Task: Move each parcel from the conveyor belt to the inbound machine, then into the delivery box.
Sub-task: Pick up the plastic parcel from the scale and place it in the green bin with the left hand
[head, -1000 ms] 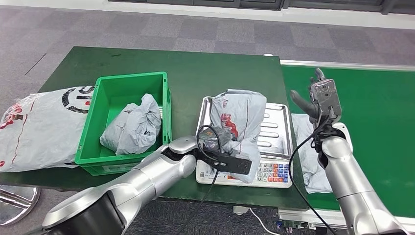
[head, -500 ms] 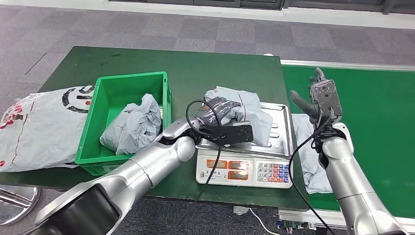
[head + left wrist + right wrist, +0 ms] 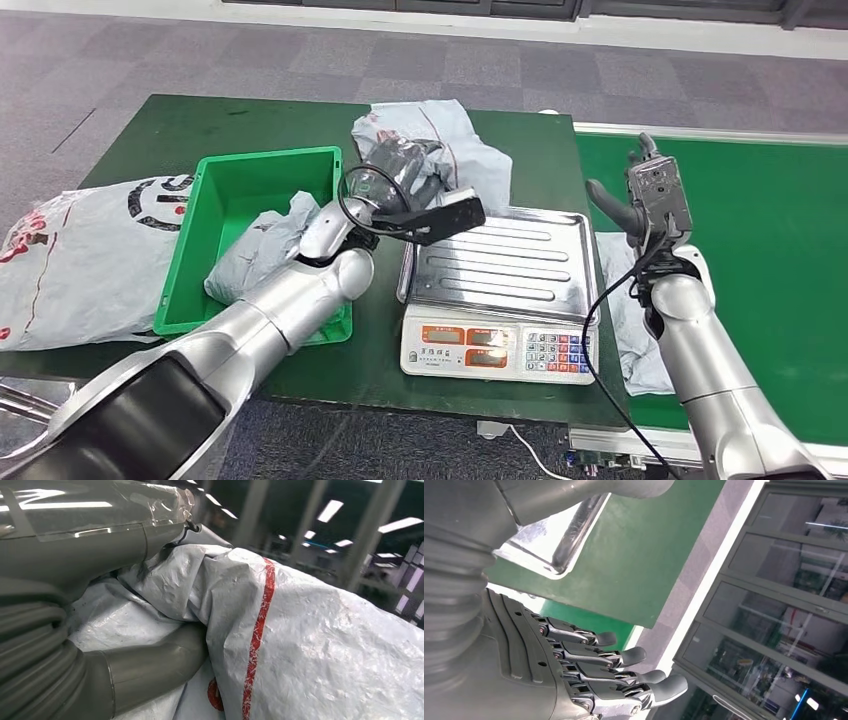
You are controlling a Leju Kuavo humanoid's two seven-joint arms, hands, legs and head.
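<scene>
The left hand (image 3: 400,165) grips a grey parcel (image 3: 440,140) in the air beside the scale (image 3: 500,300); the right hand (image 3: 645,195) is raised, fingers spread, holding nothing.

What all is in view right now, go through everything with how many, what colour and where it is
Held parcel: one, grey bag with red print, lifted above the table behind the scale.
Parcel in crate: one, grey, crumpled inside the crate.
Crate: one, green, on the table left of the scale.
Scale: one, white body, bare steel tray, table's front right.
Large bag: one, white with black and red print, table's left end.
Parcel on belt: one, grey, at the belt's near edge.
Conveyor belt: one, green, far right.
Table: one, dark green.
Left hand: grips the held parcel.
Right hand: raised over the belt, fingers apart, holding nothing.
</scene>
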